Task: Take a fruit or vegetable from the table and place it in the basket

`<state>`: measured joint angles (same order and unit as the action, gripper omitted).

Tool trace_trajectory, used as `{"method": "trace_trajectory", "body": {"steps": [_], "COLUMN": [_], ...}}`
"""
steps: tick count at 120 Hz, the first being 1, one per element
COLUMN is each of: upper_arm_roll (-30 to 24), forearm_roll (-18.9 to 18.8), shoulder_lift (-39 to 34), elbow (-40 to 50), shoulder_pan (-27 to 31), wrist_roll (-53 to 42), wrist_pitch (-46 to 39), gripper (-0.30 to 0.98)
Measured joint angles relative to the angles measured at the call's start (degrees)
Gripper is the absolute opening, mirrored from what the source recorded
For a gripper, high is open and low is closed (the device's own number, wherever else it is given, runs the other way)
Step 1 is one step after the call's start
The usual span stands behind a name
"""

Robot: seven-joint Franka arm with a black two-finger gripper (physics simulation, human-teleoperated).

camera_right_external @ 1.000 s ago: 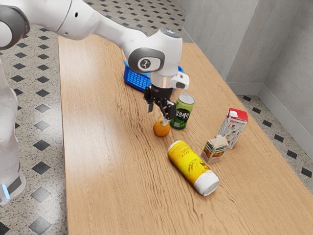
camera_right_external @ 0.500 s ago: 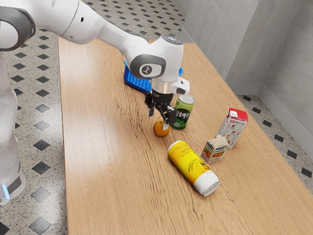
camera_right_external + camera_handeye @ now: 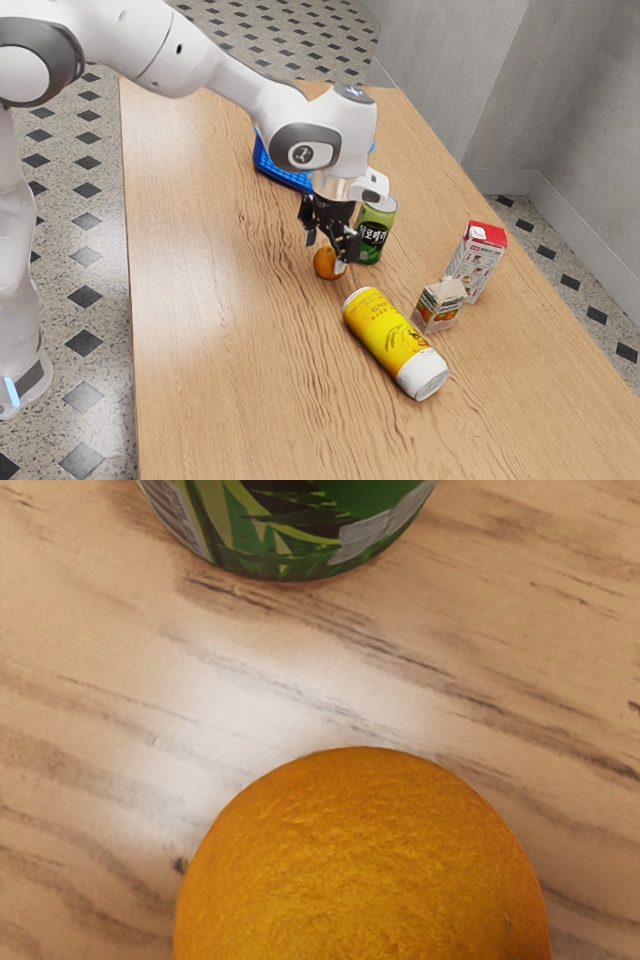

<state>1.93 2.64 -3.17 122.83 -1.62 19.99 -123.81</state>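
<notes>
Wooden tabletop (image 3: 220, 330) bears an orange (image 3: 325, 267) I'd expect firm; my gripper (image 3: 325, 254), seemingly wide, should clasp its exterior-view ten- and four-o'clock flanks.

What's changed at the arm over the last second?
The open gripper has come down closer to the orange. Nothing has been gripped or let go. The orange, green can, yellow can, both cartons and blue basket look unmoved.
</notes>
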Motion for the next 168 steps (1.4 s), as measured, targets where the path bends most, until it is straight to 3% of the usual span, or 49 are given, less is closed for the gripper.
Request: {"method": "trace_trajectory", "body": {"steps": [64,114,168], "upper_arm_roll": [0.0,0.29,0.69], "forearm_roll": [0.49,0.23,-0.34], "shoulder_lift": [3.07,3.12,-0.63], "elbow": [-0.13,-0.12,1.08], "shoulder_pan": [-0.03,-0.64,-0.19], "wrist_roll": [-0.11,0.23,5.3], "wrist_pitch": [-1.87,-3.4,-3.89], "gripper": [0.68,0.41,0.33]}}
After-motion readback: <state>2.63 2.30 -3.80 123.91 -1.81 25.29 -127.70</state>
